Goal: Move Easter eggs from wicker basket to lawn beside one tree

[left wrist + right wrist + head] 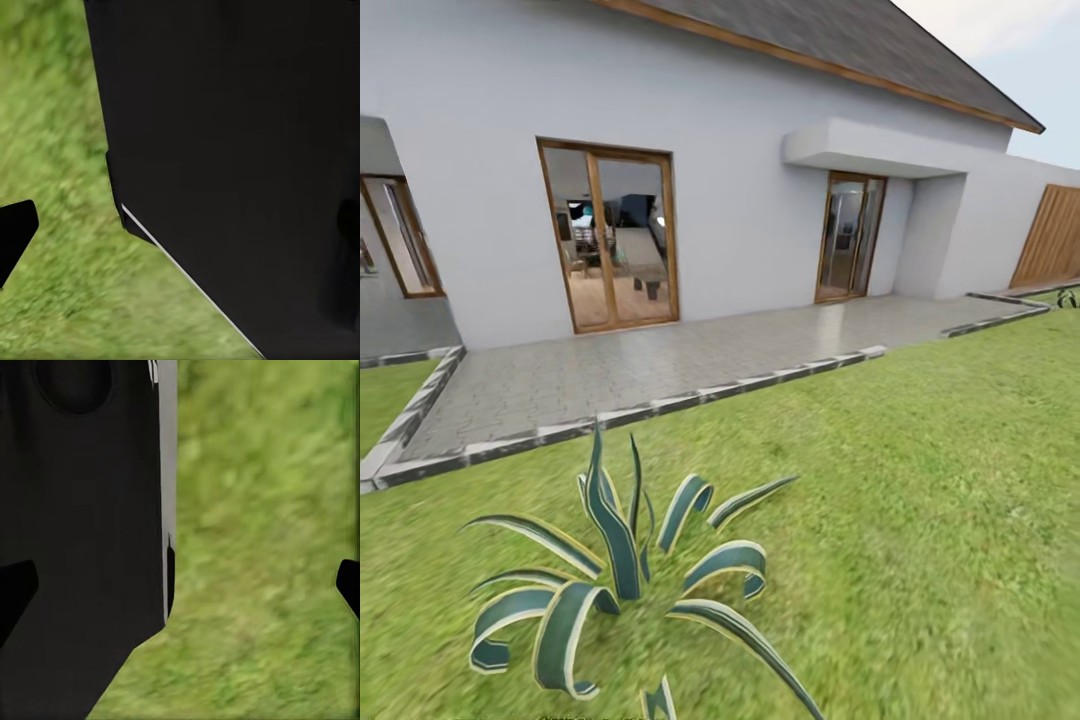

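Green lawn (920,480) is stretching toward house (740,120), basket and eggs lying somewhere beyond these pictures; right gripper (187,585) is standing apart, left one's state untellable; agave (625,585) risks snagging the base.

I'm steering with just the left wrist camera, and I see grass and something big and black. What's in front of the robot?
Observer: In the head view, a white house stands ahead, across the lawn.
Operator: Is anything in my way?
Observer: A spiky striped plant grows in the grass right in front, nearer than the paved patio.
Operator: Is the right gripper open?
Observer: Yes. In the right wrist view, the right gripper has its fingertips wide apart with a big black shape and grass between them.
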